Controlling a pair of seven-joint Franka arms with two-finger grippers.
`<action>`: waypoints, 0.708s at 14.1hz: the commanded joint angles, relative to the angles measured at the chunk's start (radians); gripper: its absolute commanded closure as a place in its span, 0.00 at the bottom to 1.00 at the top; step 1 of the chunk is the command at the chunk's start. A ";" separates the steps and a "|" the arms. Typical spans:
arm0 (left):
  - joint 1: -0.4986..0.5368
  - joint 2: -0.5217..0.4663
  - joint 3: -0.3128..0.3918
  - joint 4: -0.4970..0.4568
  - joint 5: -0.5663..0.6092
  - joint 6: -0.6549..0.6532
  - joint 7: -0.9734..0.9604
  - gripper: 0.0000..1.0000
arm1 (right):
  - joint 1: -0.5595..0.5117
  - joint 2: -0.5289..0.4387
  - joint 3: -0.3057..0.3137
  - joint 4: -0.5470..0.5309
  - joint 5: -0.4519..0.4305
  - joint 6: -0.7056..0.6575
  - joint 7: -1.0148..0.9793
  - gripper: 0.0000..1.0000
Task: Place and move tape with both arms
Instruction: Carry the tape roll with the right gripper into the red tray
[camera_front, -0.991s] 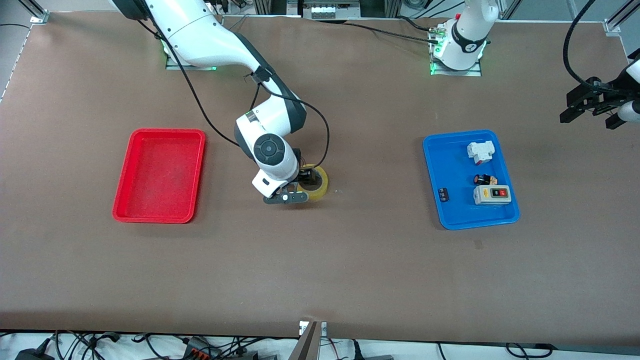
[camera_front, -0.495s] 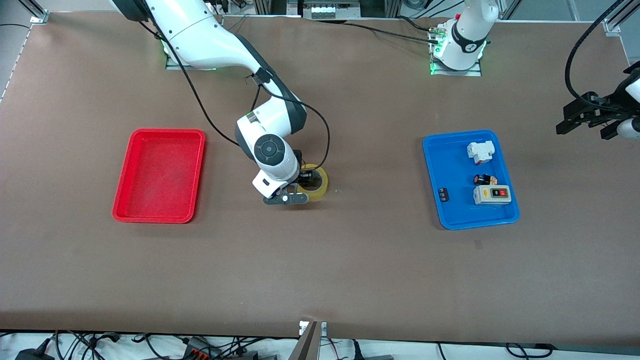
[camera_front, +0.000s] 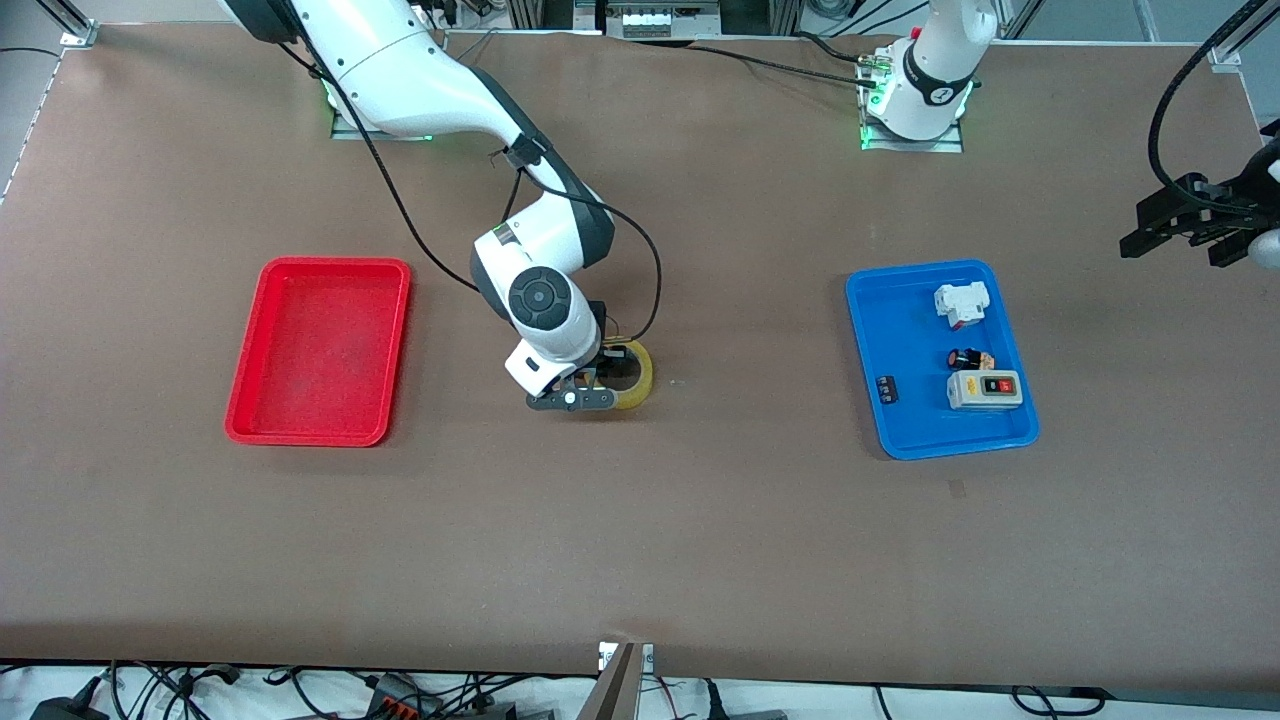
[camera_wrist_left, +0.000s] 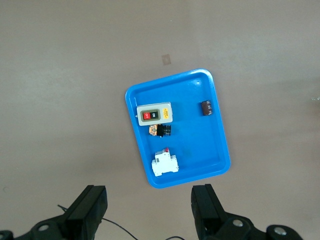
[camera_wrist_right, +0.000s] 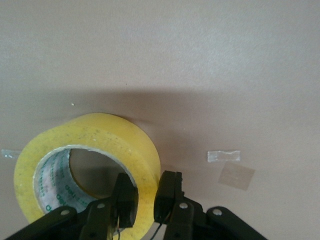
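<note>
A: Where is the tape (camera_front: 636, 375) sitting?

B: Flat on the brown table (camera_front: 700, 520), about midway between the red tray (camera_front: 318, 350) and the blue tray (camera_front: 938, 358). The right gripper (camera_front: 603, 374) is down on it, one finger (camera_wrist_right: 125, 199) inside the centre hole and the other finger (camera_wrist_right: 166, 196) outside, so the two are clamped together on the roll's wall.

A: You can see that clearly?

B: In the right wrist view, yes: the yellow band of the tape (camera_wrist_right: 85, 167) runs straight between the pads.

A: And the left gripper (camera_front: 1190, 220)?

B: Up in the air over the table's edge at the left arm's end, waiting, with its fingers (camera_wrist_left: 90, 207) spread wide apart and nothing between them. Below it lies the blue tray (camera_wrist_left: 176, 127), holding a grey switch box (camera_wrist_left: 155, 113), a white circuit breaker (camera_wrist_left: 165, 163), a small black push button (camera_wrist_left: 160, 130) and a dark little part (camera_wrist_left: 206, 107).
</note>
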 joint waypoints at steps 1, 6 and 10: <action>0.023 -0.022 -0.030 0.002 -0.017 -0.024 -0.005 0.00 | -0.004 -0.073 -0.054 0.011 -0.028 -0.087 0.022 1.00; 0.020 -0.022 -0.026 0.002 -0.020 -0.026 -0.007 0.00 | -0.083 -0.211 -0.243 -0.003 -0.004 -0.416 -0.079 1.00; 0.014 -0.021 -0.025 -0.003 -0.020 -0.026 -0.005 0.00 | -0.241 -0.266 -0.244 -0.104 0.065 -0.455 -0.281 1.00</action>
